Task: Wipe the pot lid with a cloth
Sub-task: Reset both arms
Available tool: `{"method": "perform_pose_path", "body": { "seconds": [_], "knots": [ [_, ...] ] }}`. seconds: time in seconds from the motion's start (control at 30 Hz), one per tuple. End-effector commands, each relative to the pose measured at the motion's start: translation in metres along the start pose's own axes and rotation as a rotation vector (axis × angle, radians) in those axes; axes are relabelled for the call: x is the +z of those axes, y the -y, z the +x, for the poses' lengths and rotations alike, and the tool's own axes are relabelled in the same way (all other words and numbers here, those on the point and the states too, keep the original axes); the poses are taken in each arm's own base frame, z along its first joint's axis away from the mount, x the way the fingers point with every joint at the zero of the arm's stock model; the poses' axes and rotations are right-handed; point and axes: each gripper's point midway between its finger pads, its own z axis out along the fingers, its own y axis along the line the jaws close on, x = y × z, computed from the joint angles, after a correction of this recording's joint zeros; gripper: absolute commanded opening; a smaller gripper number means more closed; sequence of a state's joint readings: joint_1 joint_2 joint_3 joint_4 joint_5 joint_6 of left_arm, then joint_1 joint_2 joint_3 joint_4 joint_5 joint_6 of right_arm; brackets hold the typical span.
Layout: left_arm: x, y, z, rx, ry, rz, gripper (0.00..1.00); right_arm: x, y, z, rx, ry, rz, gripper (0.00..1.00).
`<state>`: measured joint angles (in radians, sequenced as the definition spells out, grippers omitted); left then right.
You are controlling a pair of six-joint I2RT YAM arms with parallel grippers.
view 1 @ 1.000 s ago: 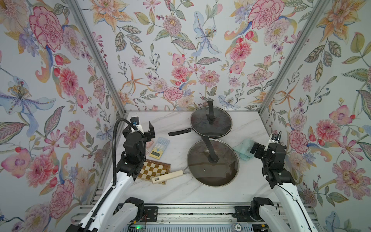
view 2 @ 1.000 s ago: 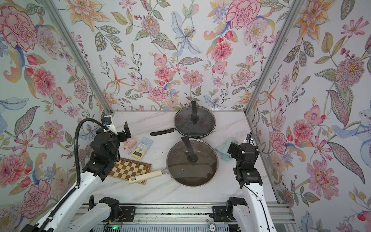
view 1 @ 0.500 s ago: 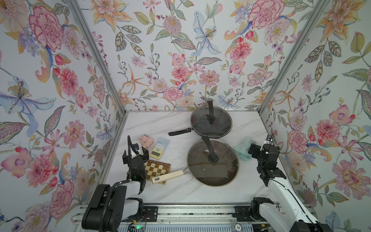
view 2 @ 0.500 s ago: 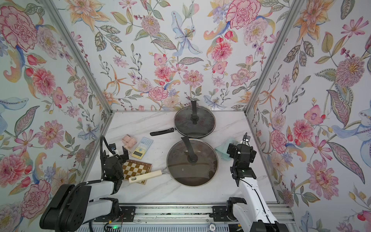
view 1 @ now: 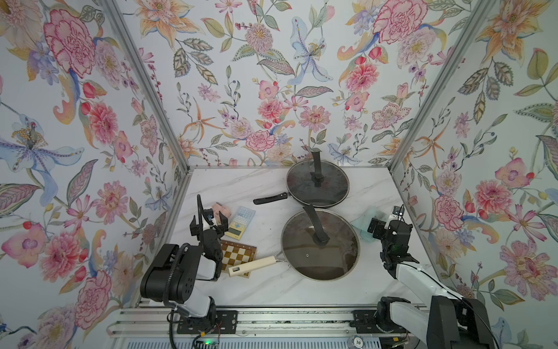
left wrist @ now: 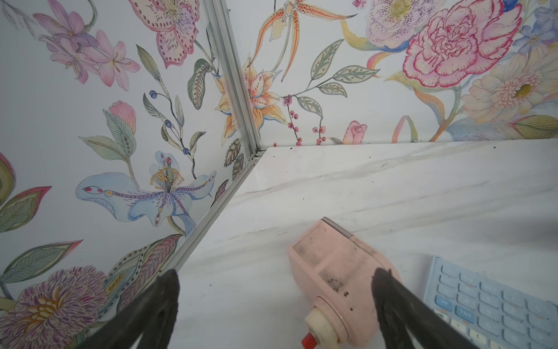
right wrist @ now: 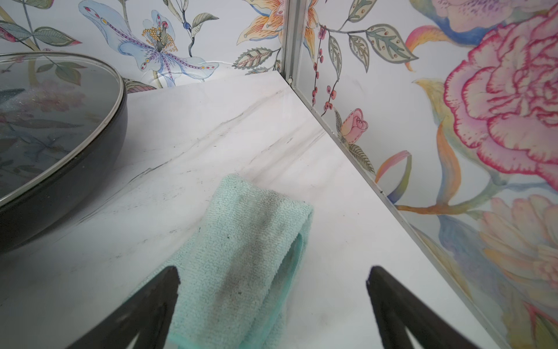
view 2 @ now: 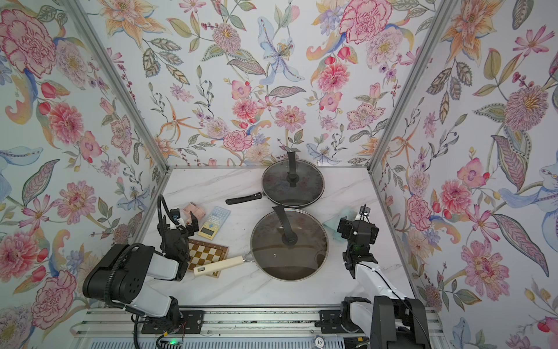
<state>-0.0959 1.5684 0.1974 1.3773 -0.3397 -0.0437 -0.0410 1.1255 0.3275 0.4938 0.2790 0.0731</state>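
Mint-green terry cloth [right wrist: 241,256] lay folded on white marble tabletop [right wrist: 211,127], beside the round glass pot lid [view 1: 305,250]; your right pincer [right wrist: 273,272] gaped wide, empty, at its near edge. Risk: closing too high could've pinched one layer only, cloth unfolding mid-wipe.

cloth [view 1: 359,222] right of pot lid [view 1: 332,241] | calculator [view 1: 240,220] left | second lid [view 1: 330,187] behind

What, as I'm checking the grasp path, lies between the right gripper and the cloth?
Nothing: the right wrist view shows the cloth between the fingers of the open right gripper.
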Motion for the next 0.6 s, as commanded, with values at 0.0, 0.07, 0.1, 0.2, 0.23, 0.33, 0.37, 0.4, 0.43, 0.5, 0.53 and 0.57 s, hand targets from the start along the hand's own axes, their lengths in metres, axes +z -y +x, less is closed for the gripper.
{"method": "perform_pose_path", "body": {
  "seconds": [0.0, 0.07, 0.1, 0.2, 0.23, 0.33, 0.37, 0.4, 0.43, 0.5, 0.53, 0.57],
  "knots": [
    [0.001, -0.002, -0.009, -0.008, 0.041, 0.000, 0.99, 0.004, -0.011, -0.009, -0.009, 0.106, -0.052, 0.99],
    [0.001, -0.002, -0.009, -0.008, 0.039, -0.001, 0.99, 0.005, -0.015, -0.009, 0.008, 0.170, -0.070, 0.99],
    [0.001, -0.002, -0.009, -0.007, 0.042, -0.001, 0.99, 0.006, -0.018, -0.010, 0.022, 0.189, -0.086, 0.99],
    [0.001, -0.002, -0.009, -0.008, 0.041, 0.000, 0.99, 0.015, -0.042, -0.007, -0.004, 0.188, -0.180, 0.99],
    [0.001, -0.002, -0.009, -0.007, 0.040, -0.002, 0.99, 0.018, -0.051, -0.003, -0.039, 0.187, -0.199, 0.99],
    [0.001, -0.001, -0.009, -0.007, 0.040, 0.000, 0.99, 0.021, -0.073, 0.004, -0.116, 0.218, -0.254, 0.99],
    [0.001, -0.002, -0.009, -0.007, 0.042, 0.000, 0.99, 0.023, -0.073, 0.009, -0.120, 0.176, -0.251, 0.99],
    [0.001, -0.001, -0.009, -0.007, 0.040, 0.000, 0.99, 0.026, -0.070, 0.010, -0.110, 0.153, -0.234, 0.99],
    [0.001, -0.001, -0.009, -0.007, 0.041, 0.000, 1.00, 0.030, -0.065, 0.008, -0.088, 0.158, -0.201, 0.99],
    [0.001, -0.001, -0.009, -0.007, 0.041, 0.001, 0.99, 0.032, -0.062, 0.008, -0.077, 0.152, -0.200, 0.99],
    [0.001, -0.001, -0.010, -0.007, 0.042, 0.000, 0.99, 0.032, -0.062, 0.008, -0.078, 0.149, -0.200, 0.99],
    [0.001, -0.001, -0.009, -0.006, 0.041, 0.000, 0.99, 0.032, -0.062, 0.007, -0.076, 0.155, -0.199, 0.99]
  ]
}}
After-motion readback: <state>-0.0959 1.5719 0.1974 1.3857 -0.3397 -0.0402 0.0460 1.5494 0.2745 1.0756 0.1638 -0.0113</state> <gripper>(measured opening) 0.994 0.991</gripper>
